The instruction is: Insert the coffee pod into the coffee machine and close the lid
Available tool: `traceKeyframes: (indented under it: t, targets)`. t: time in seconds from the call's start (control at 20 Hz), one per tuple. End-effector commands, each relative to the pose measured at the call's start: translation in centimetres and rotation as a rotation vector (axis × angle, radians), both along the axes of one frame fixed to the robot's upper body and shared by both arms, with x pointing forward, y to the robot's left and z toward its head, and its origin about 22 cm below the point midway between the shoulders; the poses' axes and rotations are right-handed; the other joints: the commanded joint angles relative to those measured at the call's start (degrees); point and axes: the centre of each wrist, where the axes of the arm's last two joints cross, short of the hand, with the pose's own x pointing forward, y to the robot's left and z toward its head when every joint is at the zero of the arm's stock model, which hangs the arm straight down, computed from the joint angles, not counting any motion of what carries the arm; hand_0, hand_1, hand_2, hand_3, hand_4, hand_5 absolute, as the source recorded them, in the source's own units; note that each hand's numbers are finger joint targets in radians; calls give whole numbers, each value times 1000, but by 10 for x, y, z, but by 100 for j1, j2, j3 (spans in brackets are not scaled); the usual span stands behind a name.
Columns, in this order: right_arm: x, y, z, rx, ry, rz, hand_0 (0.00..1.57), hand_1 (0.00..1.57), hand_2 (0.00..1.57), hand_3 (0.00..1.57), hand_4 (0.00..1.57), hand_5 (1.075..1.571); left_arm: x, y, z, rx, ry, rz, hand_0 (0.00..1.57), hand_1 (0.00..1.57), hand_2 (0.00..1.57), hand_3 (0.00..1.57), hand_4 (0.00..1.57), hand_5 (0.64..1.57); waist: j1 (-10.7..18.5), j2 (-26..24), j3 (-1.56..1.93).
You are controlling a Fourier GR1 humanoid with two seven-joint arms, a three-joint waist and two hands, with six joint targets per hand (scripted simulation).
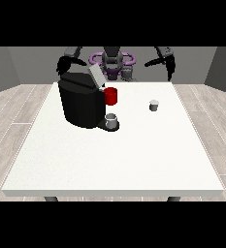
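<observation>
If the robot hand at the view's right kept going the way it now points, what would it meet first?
That robot hand hangs raised with its tip pointing down, so it would probably meet the bare far right corner of the white table. The coffee pod sits further in; depth is unclear.

No text, label, brand, number or sign can be read anywhere here: the black coffee machine [80, 104], the red pod holder, the small grey coffee pod [154, 105] and the white table [134, 160] all show plain, unmarked surfaces.
</observation>
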Motion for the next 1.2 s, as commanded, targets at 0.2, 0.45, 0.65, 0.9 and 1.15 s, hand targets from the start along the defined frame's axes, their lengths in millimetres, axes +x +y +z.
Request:
traceKeyframes:
  t: [0.2,0.45,0.65,0.9,1.15]
  targets:
    - [14,18,27,18,-43,98,0,0,0,0,281,1571,39,28,14,75,87,52,0,0,0,0,0,1571,-501,457,-3]
    - [27,21,28,-6,-36,55,0,0,0,0,352,1571,55,33,11,76,136,70,0,0,0,0,0,1571,-353,651,-2]
    - [34,24,29,-9,-51,53,0,0,0,0,372,1571,61,56,20,131,148,89,0,0,0,0,0,1571,-363,925,-2]
    - [47,-7,13,-29,0,-6,0,0,0,0,428,1571,67,18,5,237,190,-2,0,0,0,0,0,1571,-89,865,3]
    - [42,32,27,-53,11,40,0,0,0,0,410,1571,64,34,-23,300,203,25,0,0,459,0,0,1571,-316,838,-3]
